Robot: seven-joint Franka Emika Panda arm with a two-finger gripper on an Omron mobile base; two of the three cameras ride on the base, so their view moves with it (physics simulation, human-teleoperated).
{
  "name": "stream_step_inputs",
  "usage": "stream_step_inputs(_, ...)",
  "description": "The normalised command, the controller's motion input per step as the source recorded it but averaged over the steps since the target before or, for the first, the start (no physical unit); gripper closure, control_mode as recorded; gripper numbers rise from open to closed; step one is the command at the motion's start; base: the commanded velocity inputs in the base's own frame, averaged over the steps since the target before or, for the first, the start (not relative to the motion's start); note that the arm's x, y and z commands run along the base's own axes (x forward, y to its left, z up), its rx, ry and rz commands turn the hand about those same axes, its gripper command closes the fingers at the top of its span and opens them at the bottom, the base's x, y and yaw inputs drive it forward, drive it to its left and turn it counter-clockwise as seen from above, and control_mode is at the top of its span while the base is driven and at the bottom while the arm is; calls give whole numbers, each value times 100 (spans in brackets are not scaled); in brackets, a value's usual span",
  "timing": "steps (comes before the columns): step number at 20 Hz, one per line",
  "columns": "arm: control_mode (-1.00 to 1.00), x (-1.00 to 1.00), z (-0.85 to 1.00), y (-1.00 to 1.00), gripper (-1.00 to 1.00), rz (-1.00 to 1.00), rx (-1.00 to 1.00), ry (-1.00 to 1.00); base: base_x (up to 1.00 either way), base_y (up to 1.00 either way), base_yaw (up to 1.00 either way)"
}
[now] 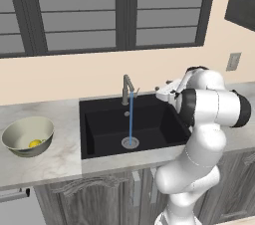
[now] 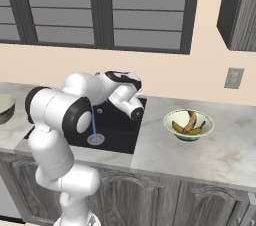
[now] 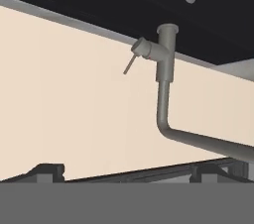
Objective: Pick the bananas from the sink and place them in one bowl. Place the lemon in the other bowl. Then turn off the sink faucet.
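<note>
claw: released | faucet: ahead, apart (water running) | lever: untouched

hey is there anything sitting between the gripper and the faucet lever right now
Nothing visible does. In the hand view the sink faucet and its small side lever stand in plain sight ahead of the open gripper, with only bare wall behind them.
</note>
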Motion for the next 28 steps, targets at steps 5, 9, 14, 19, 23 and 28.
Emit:
stream_step_inputs(5, -100, 19, -14, 4, -100, 3, 0, 0, 0, 0, 0)
stream_step_inputs(9, -100, 13, -16, 6, -100, 9, 0, 0, 0, 0, 0)
stream_step_inputs(14, -100, 24, -12, 1, -100, 7, 0, 0, 0, 0, 0)
stream_step_inputs(19, -100, 31, -3, 0, -100, 0, 0, 0, 0, 0, 0)
stream_step_inputs(23, -100, 33, -7, 0, -100, 0, 0, 0, 0, 0, 0)
stream_step_inputs(28, -100, 25, -17, 11, -100, 0, 0, 0, 0, 0, 0)
